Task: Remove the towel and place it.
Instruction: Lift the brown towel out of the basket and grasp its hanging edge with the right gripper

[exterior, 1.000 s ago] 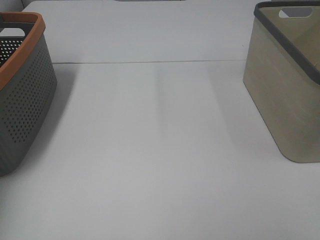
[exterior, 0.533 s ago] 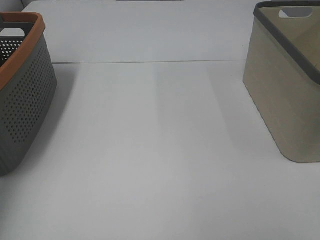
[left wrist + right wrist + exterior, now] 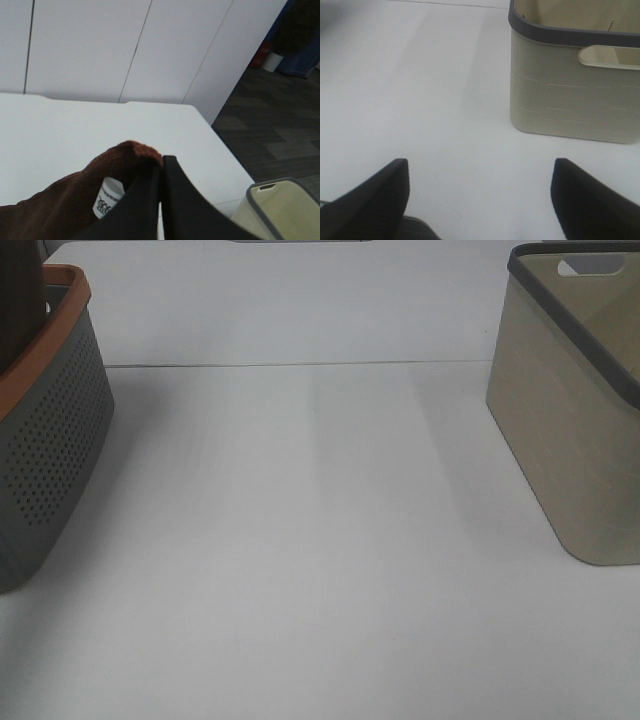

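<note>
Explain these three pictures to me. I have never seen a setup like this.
This is a robot with two arms, each ending in a two-fingered gripper. The wide picture comes from a camera mounted high above a white table, which holds a grey basket with an orange rim and a beige basket. The other two come from cameras on the wrists. The left gripper is shut on a brown towel; the right gripper is open and empty.
</note>
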Motion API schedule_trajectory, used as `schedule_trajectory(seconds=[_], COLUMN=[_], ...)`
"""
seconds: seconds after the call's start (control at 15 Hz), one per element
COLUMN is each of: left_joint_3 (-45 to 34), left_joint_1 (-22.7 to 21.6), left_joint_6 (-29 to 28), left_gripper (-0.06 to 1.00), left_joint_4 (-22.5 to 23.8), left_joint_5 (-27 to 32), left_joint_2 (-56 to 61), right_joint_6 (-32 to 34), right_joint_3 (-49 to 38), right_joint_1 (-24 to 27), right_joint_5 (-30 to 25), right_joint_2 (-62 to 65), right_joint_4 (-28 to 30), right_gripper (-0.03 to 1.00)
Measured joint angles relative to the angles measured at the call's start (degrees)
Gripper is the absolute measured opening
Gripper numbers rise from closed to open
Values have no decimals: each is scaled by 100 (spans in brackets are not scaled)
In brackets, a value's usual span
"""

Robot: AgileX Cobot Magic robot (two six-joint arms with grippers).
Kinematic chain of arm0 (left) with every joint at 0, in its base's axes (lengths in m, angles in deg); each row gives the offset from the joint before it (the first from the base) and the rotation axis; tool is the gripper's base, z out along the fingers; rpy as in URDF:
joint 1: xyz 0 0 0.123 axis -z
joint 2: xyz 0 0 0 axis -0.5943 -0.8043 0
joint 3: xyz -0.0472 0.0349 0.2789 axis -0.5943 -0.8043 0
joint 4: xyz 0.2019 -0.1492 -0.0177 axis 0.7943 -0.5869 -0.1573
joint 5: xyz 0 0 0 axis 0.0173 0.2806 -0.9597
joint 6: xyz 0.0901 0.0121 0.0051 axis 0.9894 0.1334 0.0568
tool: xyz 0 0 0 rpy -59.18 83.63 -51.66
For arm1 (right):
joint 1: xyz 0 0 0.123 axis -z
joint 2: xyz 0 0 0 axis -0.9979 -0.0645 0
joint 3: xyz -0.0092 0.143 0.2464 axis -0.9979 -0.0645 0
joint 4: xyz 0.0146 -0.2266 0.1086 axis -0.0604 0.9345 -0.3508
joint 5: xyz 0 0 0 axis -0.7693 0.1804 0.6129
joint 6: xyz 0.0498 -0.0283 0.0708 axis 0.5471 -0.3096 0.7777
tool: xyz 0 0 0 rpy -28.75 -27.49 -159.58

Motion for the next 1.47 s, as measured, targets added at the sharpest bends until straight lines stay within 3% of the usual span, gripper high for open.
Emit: schedule_trajectory(seconds=[0.33, 0.4, 0.6, 0.67, 0.93, 1.27, 1.47], left_joint_3=[6, 11, 23, 23, 17, 34, 86], left_joint_1=[1536, 1673, 2246, 2469, 2532, 2659, 2727], left_joint_6=[304, 315, 332, 327, -183, -504, -567], left_gripper=[0, 0, 0, 0, 0, 0, 0], left_joint_4=[126, 155, 510, 848, 1129, 1799, 1874], left_joint_5=[-1318, -1432, -1748, -1799, -1352, -1335, -1175], left_joint_2=[-23, -63, -458, -934, -1409, -1278, -1169], right_joint_6=[0, 6, 17, 17, -92, -97, -292], right_joint_3=[0, 0, 0, 0, 0, 0, 0], right_joint_1=[0, 0, 0, 0, 0, 0, 0], right_joint_5=[0, 0, 6, 29, 80, 103, 109], right_joint_2=[0, 0, -6, -201, -659, -745, -745], right_joint_4=[0, 0, -298, -636, -957, -985, -1140], right_gripper=[74, 74, 74, 74, 74, 74, 74])
